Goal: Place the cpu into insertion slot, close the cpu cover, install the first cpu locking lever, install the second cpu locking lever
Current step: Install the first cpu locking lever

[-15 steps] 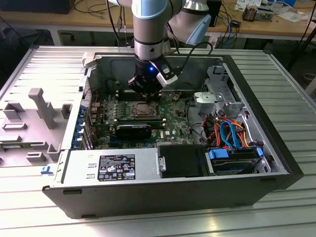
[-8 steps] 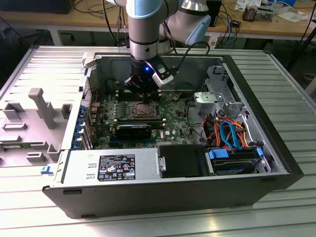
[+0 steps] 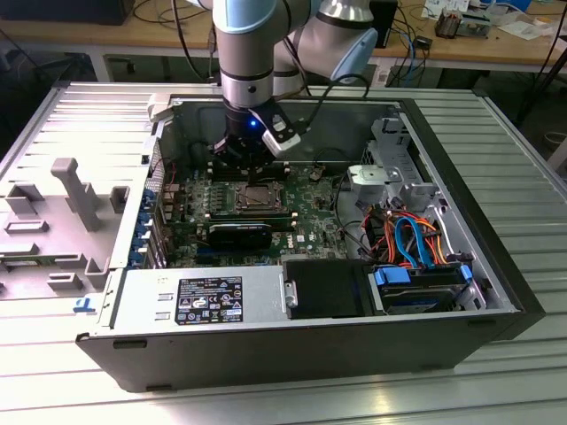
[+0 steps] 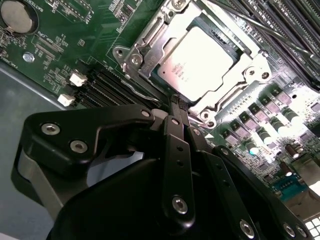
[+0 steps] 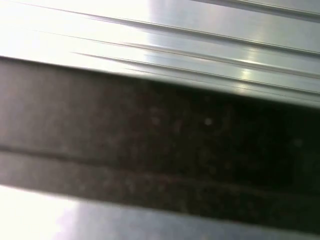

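Note:
The cpu [image 4: 200,55], a dull silver square, lies flat in the insertion slot [image 3: 257,196] of the green motherboard [image 4: 55,45]. The silvery cpu cover [image 4: 252,67] is down around it and frames its top. My gripper [image 4: 176,106] is shut, with its black fingertips pressed together at the socket's edge, right beside a corner of the cover. Nothing shows between the fingers. In the exterior view my gripper [image 3: 247,168] hangs straight down over the far side of the socket, inside the open computer case.
A long black heatsink block [image 3: 241,235] lies just in front of the socket. Memory slots [image 4: 102,87] run beside it. A power supply [image 3: 204,299], drive cage [image 3: 390,177] and coloured cables [image 3: 412,237] crowd the case. Grey fixtures [image 3: 75,190] stand on the ribbed table outside it.

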`<state>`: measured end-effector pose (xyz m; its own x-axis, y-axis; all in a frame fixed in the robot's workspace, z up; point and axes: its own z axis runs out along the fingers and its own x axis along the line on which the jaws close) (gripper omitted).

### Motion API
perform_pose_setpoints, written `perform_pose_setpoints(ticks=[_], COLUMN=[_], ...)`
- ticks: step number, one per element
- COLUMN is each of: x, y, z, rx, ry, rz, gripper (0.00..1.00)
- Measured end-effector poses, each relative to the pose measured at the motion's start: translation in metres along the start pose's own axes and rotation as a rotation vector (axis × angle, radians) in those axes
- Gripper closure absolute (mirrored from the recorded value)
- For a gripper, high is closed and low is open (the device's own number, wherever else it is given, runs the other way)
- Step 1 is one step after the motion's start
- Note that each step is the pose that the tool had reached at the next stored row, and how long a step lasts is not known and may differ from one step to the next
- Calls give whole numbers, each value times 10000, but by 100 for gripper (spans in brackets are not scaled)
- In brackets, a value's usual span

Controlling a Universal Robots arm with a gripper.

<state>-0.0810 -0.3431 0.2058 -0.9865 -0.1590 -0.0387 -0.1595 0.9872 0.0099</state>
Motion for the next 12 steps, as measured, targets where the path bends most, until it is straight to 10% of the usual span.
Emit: perform_pose_setpoints(ticks=[12], x=[37], y=[6], z=[-1], rx=[0], ry=[-1], rz=[1], gripper=[89])
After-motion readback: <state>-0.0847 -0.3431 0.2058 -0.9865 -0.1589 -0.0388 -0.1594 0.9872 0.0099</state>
